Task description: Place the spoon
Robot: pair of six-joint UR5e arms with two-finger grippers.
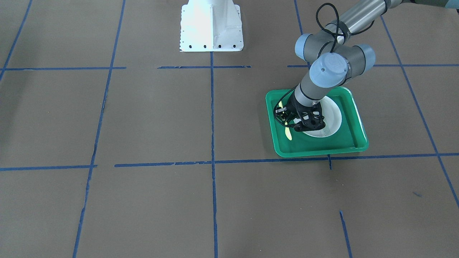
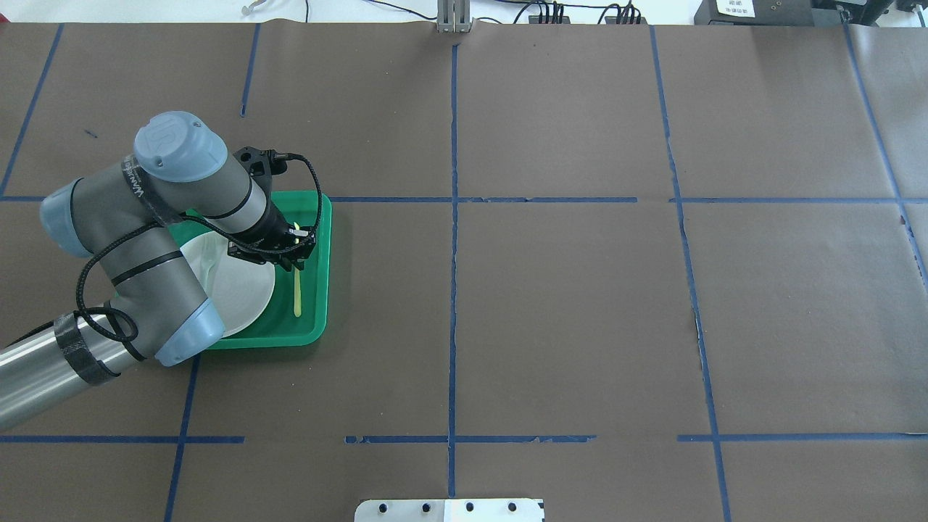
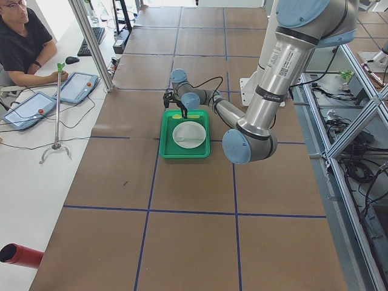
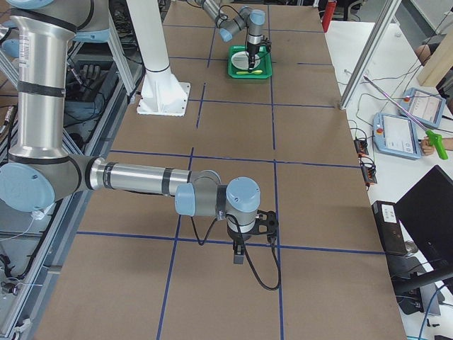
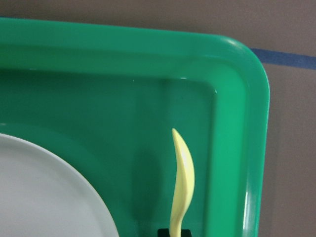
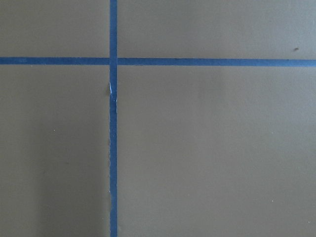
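Observation:
The yellow spoon (image 2: pixel 297 293) lies lengthwise in the narrow strip of the green tray (image 2: pixel 323 239) between the white plate (image 2: pixel 243 290) and the tray's wall. My left gripper (image 2: pixel 296 259) points down into the tray and is shut on the spoon near its middle. In the left wrist view the spoon's bowl (image 5: pixel 181 173) shows edge-on, just above the tray floor (image 5: pixel 98 123), with a black fingertip (image 5: pixel 173 232) at its base. In the front view the bowl (image 1: pixel 288 133) sticks out below the gripper (image 1: pixel 292 123). My right gripper (image 4: pixel 239 253) hangs over bare table far from the tray; I cannot tell its state.
A pale fork (image 3: pixel 189 139) lies on the plate (image 3: pixel 188 130). The tray's raised rim (image 5: pixel 247 123) stands close beside the spoon. The white arm mount (image 1: pixel 211 25) stands at the table's robot side. An operator (image 3: pixel 24 42) sits beyond the far edge.

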